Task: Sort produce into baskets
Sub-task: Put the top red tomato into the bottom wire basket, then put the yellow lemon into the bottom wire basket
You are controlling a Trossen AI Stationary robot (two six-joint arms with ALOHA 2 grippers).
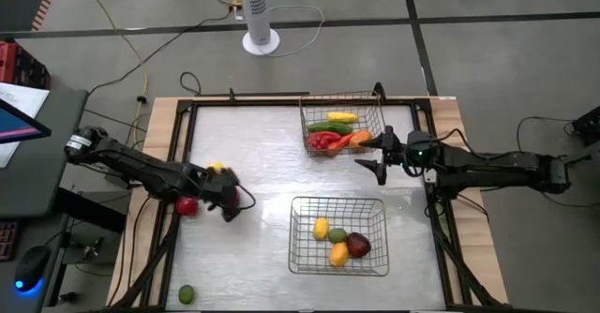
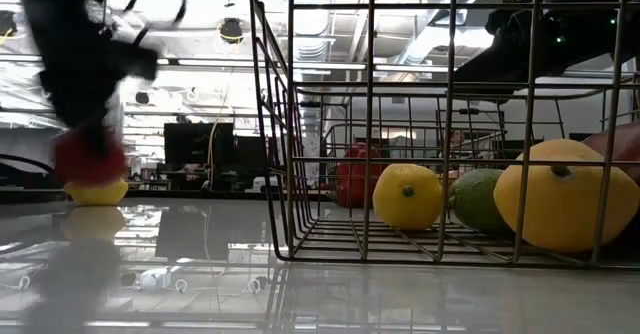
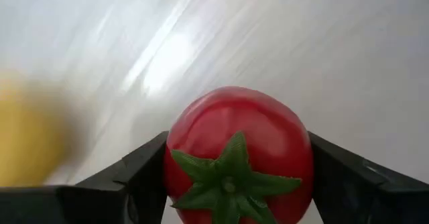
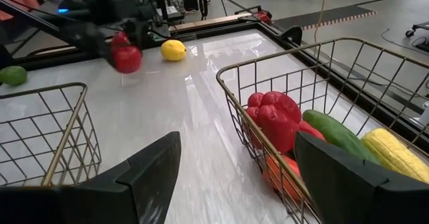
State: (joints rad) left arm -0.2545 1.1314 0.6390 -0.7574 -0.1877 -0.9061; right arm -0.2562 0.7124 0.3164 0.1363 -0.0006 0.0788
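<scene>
Near basket (image 1: 309, 257): yellow, green and maroon pieces. Left gripper (image 1: 192, 203), closed on a red tomato (image 3: 238, 157), above the bench (image 1: 253, 154) at its left side, a lemon (image 4: 173, 49) just beyond. Right gripper (image 4: 231, 163), wide apart and empty, beside the far basket (image 1: 377, 116) holding a red pepper (image 4: 275, 120), cucumber (image 4: 338, 135) and corn (image 4: 395, 153).

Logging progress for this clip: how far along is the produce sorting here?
Mostly done: the far basket holds vegetables, the near basket four fruits. In hand: the left gripper grips a red tomato. Left: a lemon and lime on the table. The right gripper waits open.
</scene>
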